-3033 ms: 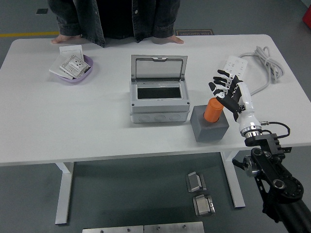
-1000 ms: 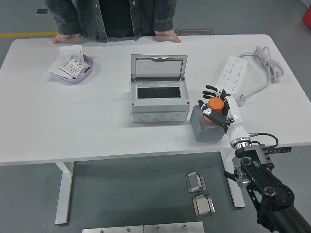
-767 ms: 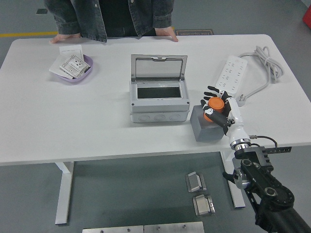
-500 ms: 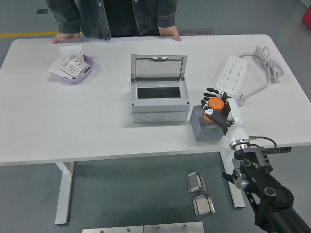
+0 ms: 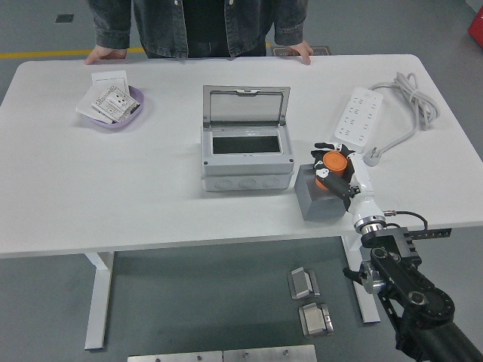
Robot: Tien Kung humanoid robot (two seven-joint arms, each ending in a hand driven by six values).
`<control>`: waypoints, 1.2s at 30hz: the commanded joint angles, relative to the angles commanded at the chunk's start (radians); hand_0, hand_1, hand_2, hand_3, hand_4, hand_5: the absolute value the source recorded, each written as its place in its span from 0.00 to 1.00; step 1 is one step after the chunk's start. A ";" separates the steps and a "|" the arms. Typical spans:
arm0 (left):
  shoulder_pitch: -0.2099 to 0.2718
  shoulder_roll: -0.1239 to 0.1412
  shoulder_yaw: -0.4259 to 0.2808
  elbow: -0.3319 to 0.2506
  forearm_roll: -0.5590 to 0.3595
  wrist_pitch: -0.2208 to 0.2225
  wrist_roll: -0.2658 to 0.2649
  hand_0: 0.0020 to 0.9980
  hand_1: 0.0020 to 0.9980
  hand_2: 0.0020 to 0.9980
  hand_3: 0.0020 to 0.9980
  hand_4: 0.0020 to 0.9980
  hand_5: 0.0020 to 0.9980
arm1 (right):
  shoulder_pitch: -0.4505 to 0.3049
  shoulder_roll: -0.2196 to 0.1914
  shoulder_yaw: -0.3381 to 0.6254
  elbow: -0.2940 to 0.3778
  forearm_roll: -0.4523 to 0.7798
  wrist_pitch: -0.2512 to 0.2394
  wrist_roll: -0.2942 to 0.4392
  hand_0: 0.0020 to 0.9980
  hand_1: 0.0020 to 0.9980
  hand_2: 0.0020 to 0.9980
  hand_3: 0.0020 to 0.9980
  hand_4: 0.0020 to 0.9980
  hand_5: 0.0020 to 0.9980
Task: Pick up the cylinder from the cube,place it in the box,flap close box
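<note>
Wrapping round the orange cylinder, the black fingers of the right hand look closed on it, thumb one side and the rest curling over the top and far side. The cylinder is upright and sits on top of the gray cube, so no lift yet as far as I can tell.

My guess is it's a light, rigid plastic piece with a smooth wall, so kinda slippery. Holding the side wall mid-height seems best, not just the rim, and it should come straight up out of the cube so it doesn't tip.

The open box sits just left of the cube, lid standing up at the back. Right of the cube lies a white power strip with its cord. Far left of the box there's a purple bowl of small packets. A person stands at the far edge, hands resting on the table. The left arm isn't showing.
</note>
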State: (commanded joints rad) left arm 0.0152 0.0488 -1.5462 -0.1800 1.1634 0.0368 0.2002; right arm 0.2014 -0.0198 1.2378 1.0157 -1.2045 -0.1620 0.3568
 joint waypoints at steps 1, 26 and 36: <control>0.001 0.000 0.000 0.000 -0.001 0.000 0.001 0.63 0.63 0.59 0.59 0.65 0.19 | 0.000 -0.001 -0.001 0.001 -0.001 -0.001 -0.001 0.53 0.56 0.47 0.44 0.00 0.00; 0.016 -0.006 0.000 0.000 0.001 -0.002 0.011 0.63 0.63 0.59 0.59 0.66 0.20 | 0.024 -0.030 0.030 0.060 -0.063 -0.001 -0.010 0.37 0.18 0.24 0.24 0.00 0.00; 0.017 -0.006 -0.002 0.000 0.005 -0.001 0.012 0.63 0.64 0.59 0.59 0.65 0.20 | 0.073 -0.068 -0.019 0.087 -0.175 -0.055 -0.048 0.39 0.19 0.23 0.24 0.00 0.00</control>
State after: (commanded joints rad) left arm 0.0317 0.0425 -1.5486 -0.1800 1.1688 0.0353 0.2119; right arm 0.2749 -0.0881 1.2187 1.1030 -1.3797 -0.2167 0.3090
